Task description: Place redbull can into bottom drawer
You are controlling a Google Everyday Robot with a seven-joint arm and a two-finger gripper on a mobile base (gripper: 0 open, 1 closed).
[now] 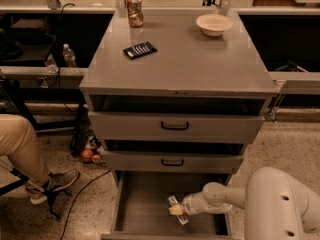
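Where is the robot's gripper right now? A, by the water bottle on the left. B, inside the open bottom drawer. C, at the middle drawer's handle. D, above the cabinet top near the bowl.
B: the gripper is low inside the pulled-out bottom drawer, releasing the redbull can, well below both upper drawers' handles.

no legible text anywhere; gripper (176, 211) sits inside the bottom drawer (145, 204).
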